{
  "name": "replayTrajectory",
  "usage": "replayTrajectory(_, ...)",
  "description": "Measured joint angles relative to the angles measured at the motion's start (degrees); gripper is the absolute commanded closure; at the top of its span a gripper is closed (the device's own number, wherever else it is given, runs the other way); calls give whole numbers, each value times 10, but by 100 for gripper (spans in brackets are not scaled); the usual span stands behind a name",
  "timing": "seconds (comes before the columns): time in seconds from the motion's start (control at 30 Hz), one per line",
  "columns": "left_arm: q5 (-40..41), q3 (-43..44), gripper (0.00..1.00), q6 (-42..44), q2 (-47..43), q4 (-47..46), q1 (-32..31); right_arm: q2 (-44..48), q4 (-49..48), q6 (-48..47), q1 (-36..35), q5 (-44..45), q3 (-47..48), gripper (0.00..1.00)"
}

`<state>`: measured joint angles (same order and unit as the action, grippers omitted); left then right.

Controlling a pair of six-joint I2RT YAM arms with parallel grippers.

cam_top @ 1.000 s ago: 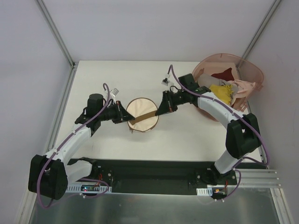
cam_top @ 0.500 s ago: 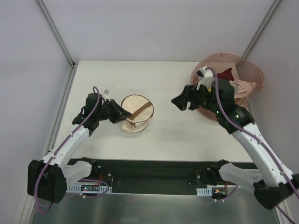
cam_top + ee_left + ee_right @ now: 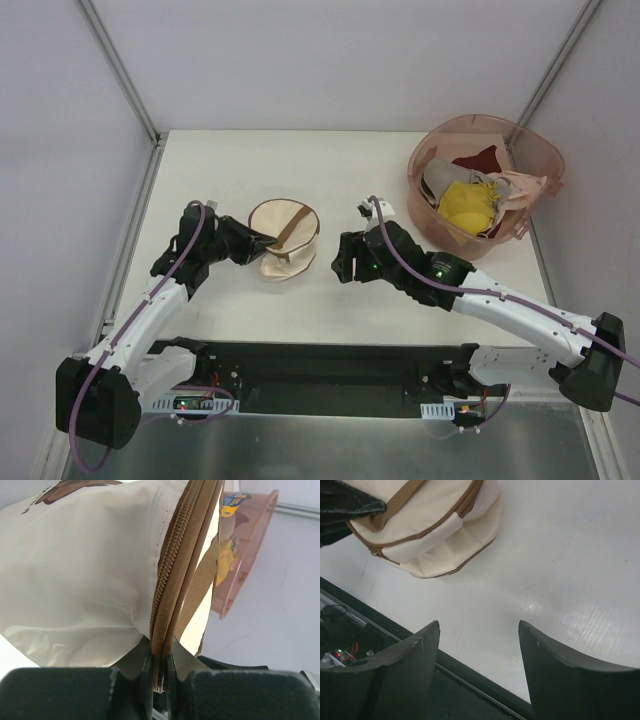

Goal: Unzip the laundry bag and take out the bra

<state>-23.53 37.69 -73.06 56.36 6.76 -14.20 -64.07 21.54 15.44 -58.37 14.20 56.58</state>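
The laundry bag [image 3: 285,240] is held up above the white table [image 3: 350,170] left of centre, tipped over so its round face looks up and a brown strap runs across it. The left claw [image 3: 257,243] has it by the left edge. In the left wrist view the two dark fingers [image 3: 125,672] are pinched tight on the brown zipper trim [image 3: 170,605], with the cream cloth of the bag [image 3: 75,575] bulging away to the left. How far the zipper is undone cannot be told from here.

The right claw [image 3: 343,268] is well above the table just to the right of the bag, apart from it. Its fingers [image 3: 415,660] are spread wide with nothing between them – only bare tabletop shows in the gap, and the bag [image 3: 430,525] lies beyond the tips.

The pink basket [image 3: 430,150] stands at the far right of the table (well away from the bag), holding a yellow garment [image 3: 465,203] and a dark red cloth [image 3: 478,158].
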Motion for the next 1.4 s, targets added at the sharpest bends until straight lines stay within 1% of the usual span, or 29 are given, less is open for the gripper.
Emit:
replayTrajectory(0.07,7,-12,100,-6,-16,0,0,-10,-6,55,0,7,0,31)
replayTrajectory(0.17,15,-23,100,-11,-32,1,0,-21,-42,130,5,-1,0,30)
replayTrajectory(0.27,16,-23,100,-11,-37,1,0,-45,-99,212,14,-21,0,30)
replayTrajectory(0.43,16,-24,100,-13,-44,2,0,-100,-193,320,31,-63,-11,30)
replayTrajectory(0.6,15,-31,100,-16,-52,5,0,-137,-241,372,40,-100,-17,32)
replayTrajectory(0.67,14,-31,100,-16,-54,5,0,-147,-246,376,44,-123,-13,36)
replayTrajectory(0.7,12,-31,100,-16,-54,5,0,-155,-246,376,46,-134,-7,40)
replayTrajectory(0.73,9,-31,100,-16,-54,5,0,-164,-248,375,49,-145,0,51)
replayTrajectory(0.8,2,-31,100,-16,-50,5,0,-186,-257,375,55,-165,15,62)
replayTrajectory(0.9,1,-31,100,-16,-50,5,4,-207,-262,373,65,-183,20,87)
replayTrajectory(0.93,3,-31,100,-16,-51,5,4,-212,-263,373,66,-187,20,99)
replayTrajectory(0.97,5,-31,100,-16,-52,6,4,-214,-263,374,67,-191,20,99)
replayTrajectory(1.0,5,-31,93,-16,-52,7,4,-215,-265,372,67,-194,21,99)
replayTrajectory(1.03,6,-31,80,-15,-53,8,4,-216,-264,370,68,-195,24,99)
replayTrajectory(1.07,6,-31,47,-13,-54,8,4,-216,-262,367,70,-197,27,99)
replayTrajectory(1.1,6,-31,32,-10,-57,8,4,-216,-259,363,73,-202,31,99)
replayTrajectory(1.13,5,-31,25,-2,-59,8,4,-216,-255,359,78,-207,35,99)
replayTrajectory(1.17,0,-31,19,6,-61,8,4,-216,-248,354,85,-212,40,99)
replayTrajectory(1.27,-5,-18,19,59,-66,27,4,-219,-218,343,117,-238,55,99)
replayTrajectory(1.4,-10,5,21,193,-80,57,4,-224,-173,344,169,-286,74,99)
